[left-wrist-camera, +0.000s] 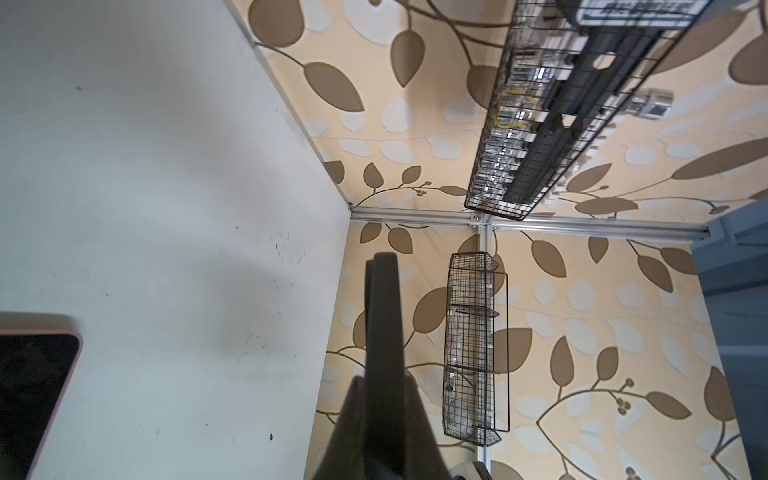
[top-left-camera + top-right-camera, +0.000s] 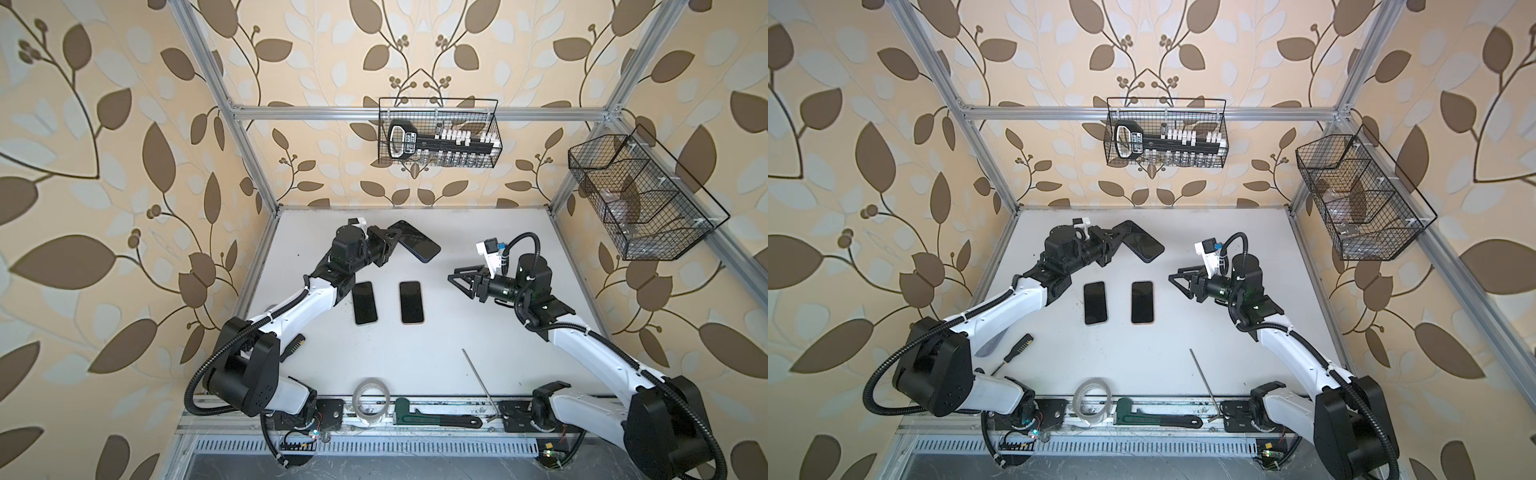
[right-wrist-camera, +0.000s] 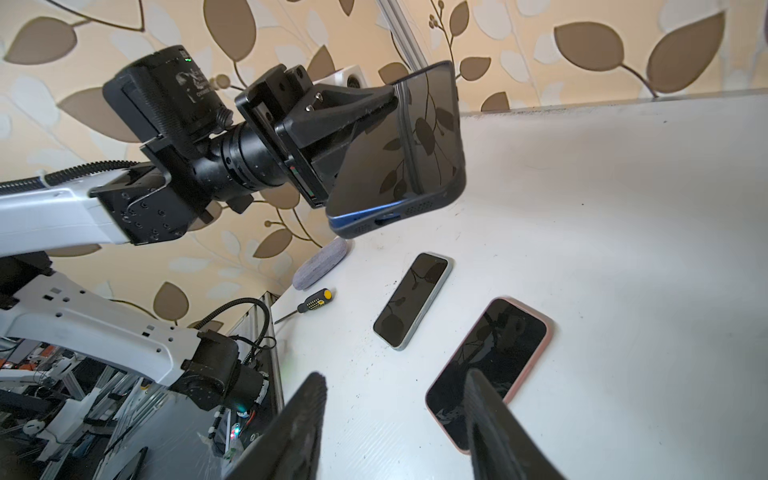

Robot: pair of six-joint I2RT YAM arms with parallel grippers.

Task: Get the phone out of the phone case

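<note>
Mid-table lie the left phone [image 2: 365,302] and the right phone [image 2: 411,302], 2 side by side. Behind them, off the table [image 2: 395,365], the cased phone [image 2: 417,246] sits in the left gripper [image 2: 395,237]; the right gripper [image 2: 457,283] hangs to their right. A tape roll [image 2: 356,401] and wrench [image 2: 436,419] lie at the front edge.

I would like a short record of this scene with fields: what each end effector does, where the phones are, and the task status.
left end effector: shut on the cased phone, held above the table
right end effector: open, empty, apart from it
on table: pale-edged phone and pink-edged phone, flat, side by side, screens up
task status: phone not yet out of its dark case
</note>
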